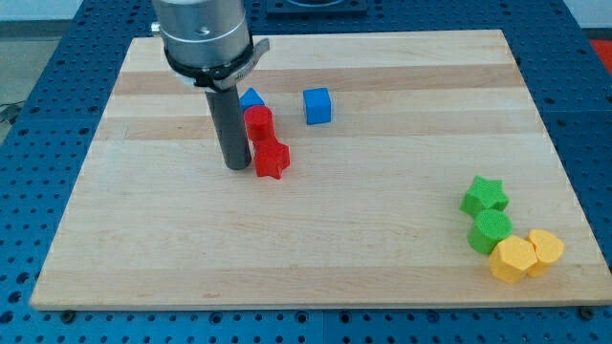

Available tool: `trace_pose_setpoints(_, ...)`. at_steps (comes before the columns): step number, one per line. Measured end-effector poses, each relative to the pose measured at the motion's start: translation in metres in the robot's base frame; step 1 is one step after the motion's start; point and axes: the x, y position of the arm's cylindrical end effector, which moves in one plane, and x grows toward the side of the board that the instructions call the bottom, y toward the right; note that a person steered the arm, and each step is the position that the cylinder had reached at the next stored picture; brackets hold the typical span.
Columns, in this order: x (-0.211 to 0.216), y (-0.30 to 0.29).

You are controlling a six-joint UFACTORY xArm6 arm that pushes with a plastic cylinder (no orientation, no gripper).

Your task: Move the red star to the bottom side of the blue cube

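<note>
The red star (271,161) lies on the wooden board (316,258), left of centre. My tip (237,166) stands just left of the star, close to it or touching. A red round block (258,121) sits directly above the star, touching it. The blue cube (317,105) is up and to the right of the star. Another blue block (251,97) peeks out beside the rod, above the red round block; its shape is partly hidden.
At the view's lower right sit a green star (485,196), a green round block (491,230) and two yellow blocks (513,258) (545,251), clustered near the board's right edge.
</note>
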Motion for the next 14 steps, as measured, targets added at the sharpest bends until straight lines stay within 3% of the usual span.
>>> trace_pose_setpoints(2,-0.01,0.061)
trace_pose_setpoints(4,-0.011,0.058)
trace_pose_setpoints(5,0.006,0.017)
trace_pose_setpoints(6,0.075,0.038)
trace_pose_setpoints(7,0.106,0.097)
trace_pose_setpoints(8,0.058,0.168)
trace_pose_setpoints(9,0.055,0.168)
trace_pose_setpoints(11,0.059,0.115)
trace_pose_setpoints(14,0.044,0.103)
